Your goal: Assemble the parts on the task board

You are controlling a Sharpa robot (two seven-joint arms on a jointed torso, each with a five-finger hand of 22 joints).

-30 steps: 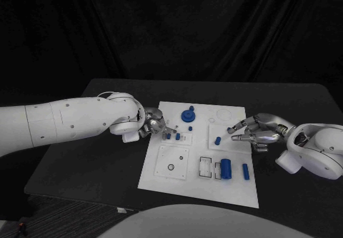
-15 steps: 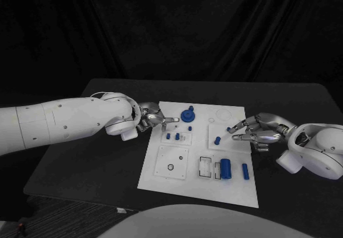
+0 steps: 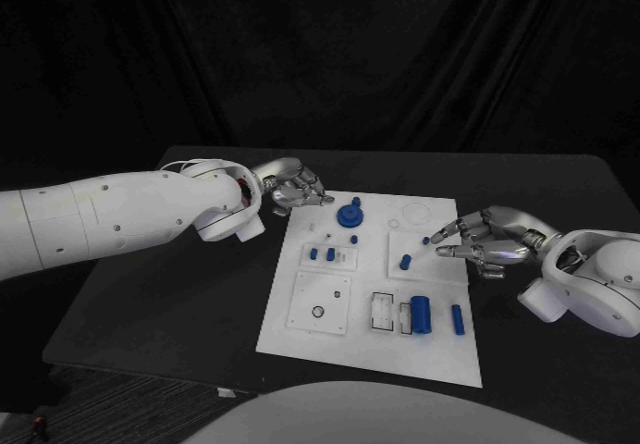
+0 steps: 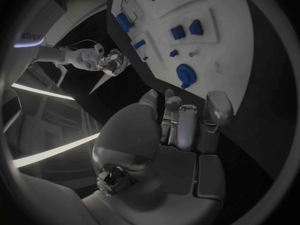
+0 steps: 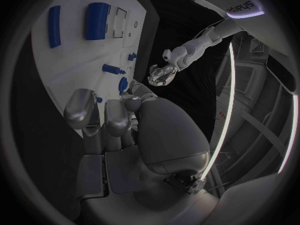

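The white task board (image 3: 340, 328) lies in the middle of the black table. On it stand a blue round knob (image 3: 350, 215), two small blue pieces (image 3: 322, 252) and a blue peg (image 3: 404, 263). A blue cylinder (image 3: 422, 314) and a blue bar (image 3: 458, 319) lie nearer me. My left hand (image 3: 296, 188) hovers off the board's far left corner, fingers loosely curled, holding nothing (image 4: 181, 120). My right hand (image 3: 477, 240) hangs over the board's right edge with fingers spread, one fingertip close to the peg, nothing visibly gripped (image 5: 106, 115).
Several recesses and outlined slots mark the board, including a square plate (image 3: 320, 302) and a ring (image 3: 417, 214). Black tabletop (image 3: 174, 305) surrounds the board on all sides. My left forearm (image 3: 120, 217) spans the table's left side.
My left hand has moved away from the two small blue pieces and drawn back to the board's far left corner. The right hand has hardly moved.
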